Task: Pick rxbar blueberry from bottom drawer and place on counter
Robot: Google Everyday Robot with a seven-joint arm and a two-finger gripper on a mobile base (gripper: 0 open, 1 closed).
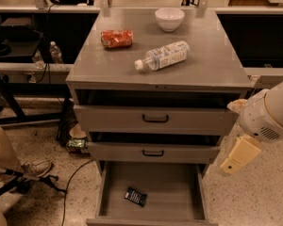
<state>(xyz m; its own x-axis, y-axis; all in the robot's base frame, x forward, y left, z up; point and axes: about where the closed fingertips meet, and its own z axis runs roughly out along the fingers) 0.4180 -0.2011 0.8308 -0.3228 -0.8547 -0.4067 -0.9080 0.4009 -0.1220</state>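
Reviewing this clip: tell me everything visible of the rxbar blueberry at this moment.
The rxbar blueberry is a small, flat, rectangular wrapper, dark navy-black with faint pale print. It lies flat, turned at an angle to the walls, on the grey floor of the open bottom drawer, left of centre and toward the front. Only the drawer floor touches it. The gripper hangs outside the drawer, by the cabinet's right side, well clear of the bar.
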